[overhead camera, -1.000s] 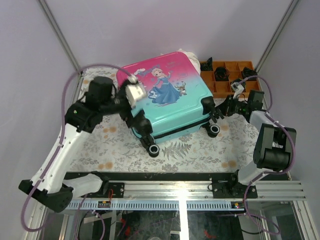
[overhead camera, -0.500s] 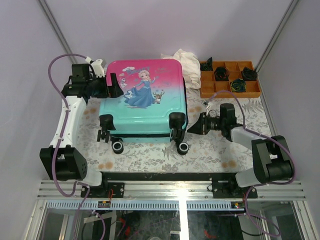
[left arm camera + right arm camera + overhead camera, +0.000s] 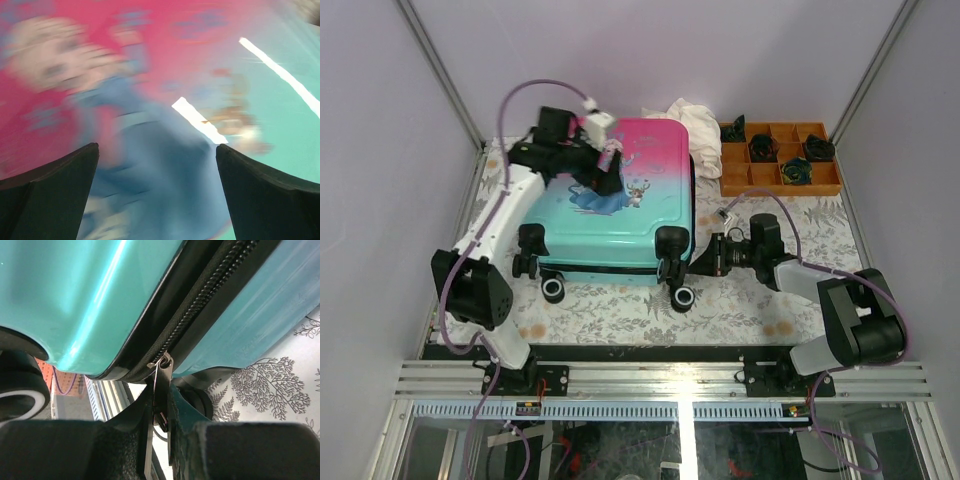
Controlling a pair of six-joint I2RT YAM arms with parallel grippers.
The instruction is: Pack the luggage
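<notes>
The luggage [image 3: 640,215] lies flat and closed on the table, pink at the far end and teal at the near end, with its black wheels toward me. My left gripper [image 3: 612,178] hovers just above the printed shell. In the left wrist view the shell [image 3: 165,90] is blurred and close, and my gripper [image 3: 156,150] is open and empty. My right gripper [image 3: 703,260] is at the luggage's near right corner beside a wheel [image 3: 684,297]. In the right wrist view my gripper [image 3: 161,410] is shut on the metal zipper pull [image 3: 163,374] under the teal shell [image 3: 75,300].
An orange compartment tray [image 3: 772,182] with dark items stands at the back right. A crumpled white cloth [image 3: 698,125] lies between it and the luggage. The floral tablecloth [image 3: 760,300] covers the table. Frame posts rise at the back corners.
The luggage has turned from an angle to square with the table. My left arm has swung from its left side to above the shell. My right gripper has closed in on the near right corner.
</notes>
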